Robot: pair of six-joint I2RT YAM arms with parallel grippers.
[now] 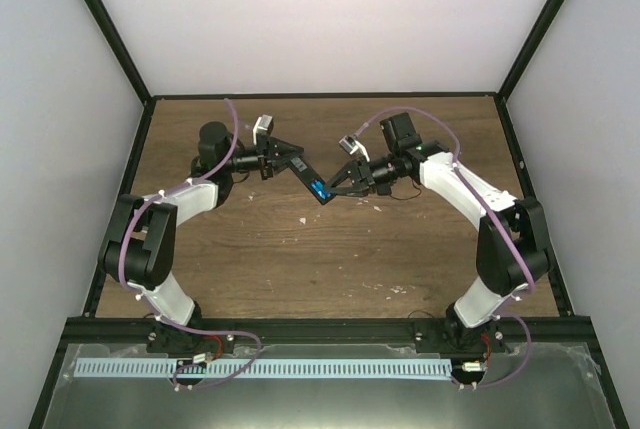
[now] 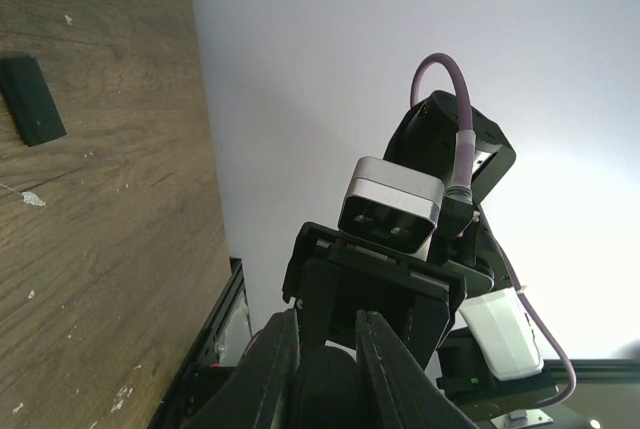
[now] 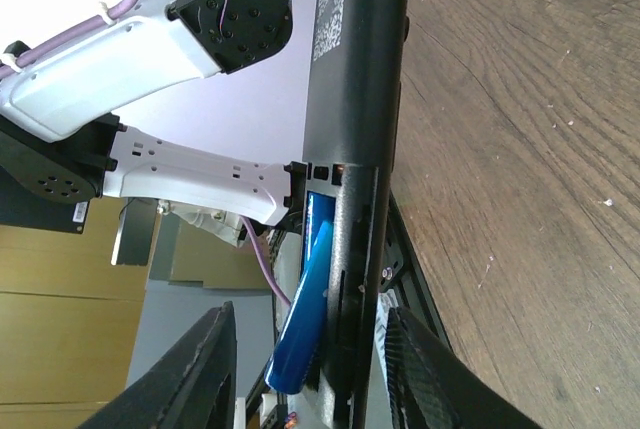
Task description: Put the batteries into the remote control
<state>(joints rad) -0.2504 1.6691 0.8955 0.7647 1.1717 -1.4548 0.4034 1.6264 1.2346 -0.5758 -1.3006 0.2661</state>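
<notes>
Left gripper (image 1: 288, 161) is pinched on one end of the remote control (image 3: 360, 69), holding it in the air above the table (image 1: 300, 269), back side toward my right wrist camera. A blue battery (image 3: 305, 319) sits tilted in the open bay, one end lifted off the body. Right gripper (image 1: 338, 183) is at the remote's free end, fingers (image 3: 205, 379) spread to either side of battery and remote. A black cover piece (image 2: 30, 99) lies flat on the wood.

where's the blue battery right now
Mid-table in the top view, the blue battery sits at the end of the remote control held by the left gripper, with the right gripper open around it.
</notes>
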